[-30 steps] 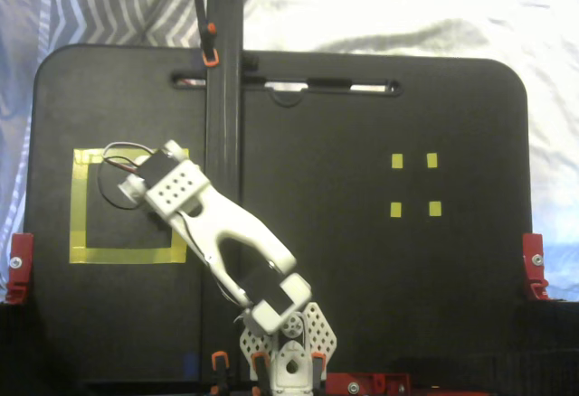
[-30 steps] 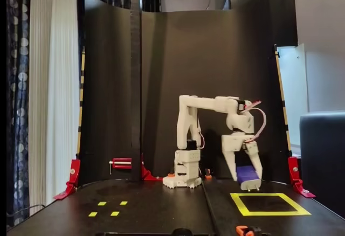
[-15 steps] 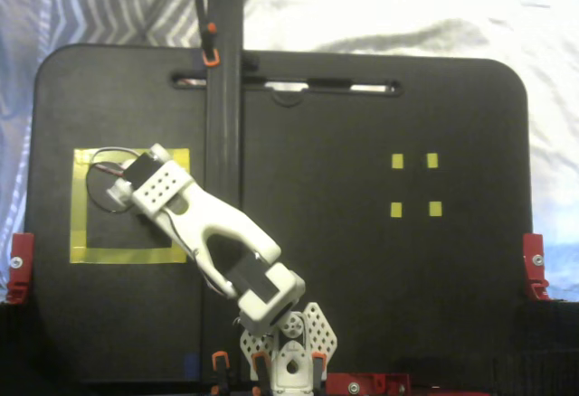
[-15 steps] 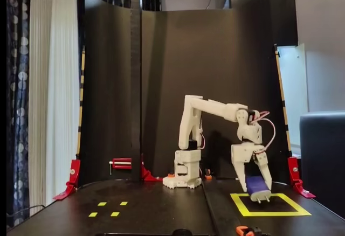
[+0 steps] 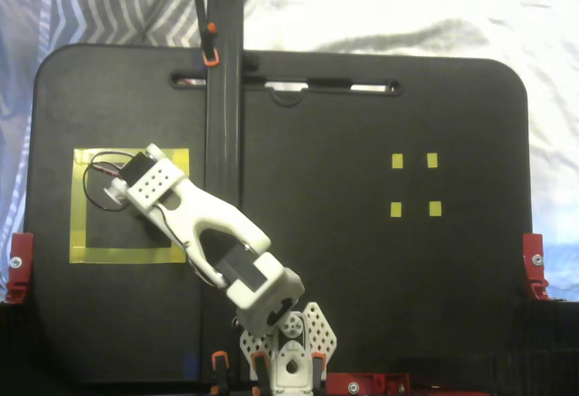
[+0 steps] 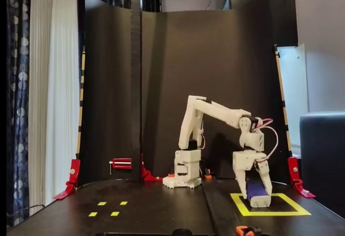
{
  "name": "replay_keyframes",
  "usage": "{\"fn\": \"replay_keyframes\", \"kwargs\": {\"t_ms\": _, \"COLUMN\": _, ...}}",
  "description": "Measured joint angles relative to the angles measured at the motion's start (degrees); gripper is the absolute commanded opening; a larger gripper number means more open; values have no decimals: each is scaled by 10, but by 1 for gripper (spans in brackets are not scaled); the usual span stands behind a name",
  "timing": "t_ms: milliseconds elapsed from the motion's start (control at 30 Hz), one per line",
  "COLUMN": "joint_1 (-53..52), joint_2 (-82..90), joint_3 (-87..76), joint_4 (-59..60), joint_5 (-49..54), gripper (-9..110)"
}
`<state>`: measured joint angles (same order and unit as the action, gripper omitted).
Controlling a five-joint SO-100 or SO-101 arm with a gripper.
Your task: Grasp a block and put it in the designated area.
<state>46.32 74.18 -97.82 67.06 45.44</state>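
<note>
Lowered since 0.5 s ago, the gripper (image 6: 258, 202) pinches the block (image 6: 257, 191), its long side level, just above the designated area (image 6: 269, 212).

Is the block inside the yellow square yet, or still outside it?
Inside. In a fixed view the block, held between the fingers of the gripper, sits low within the yellow outline of the designated area. Whether it touches the board, cannot tell.
</note>
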Motion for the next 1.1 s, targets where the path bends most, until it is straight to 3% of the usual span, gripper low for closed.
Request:
{"fn": "replay_keyframes", "kwargs": {"t_ms": 367, "joint_1": -2, "joint_2": -17, "joint_3": 1, "joint_4": -4, "joint_5": 1, "gripper": 23}}
{"fn": "replay_keyframes", "kwargs": {"t_ms": 667, "joint_1": 2, "joint_2": -22, "joint_3": 3, "joint_4": 5, "joint_5": 5, "gripper": 38}}
{"fn": "replay_keyframes", "kwargs": {"t_ms": 1100, "joint_1": 9, "joint_2": -20, "joint_3": 4, "joint_4": 25, "joint_5": 5, "gripper": 39}}
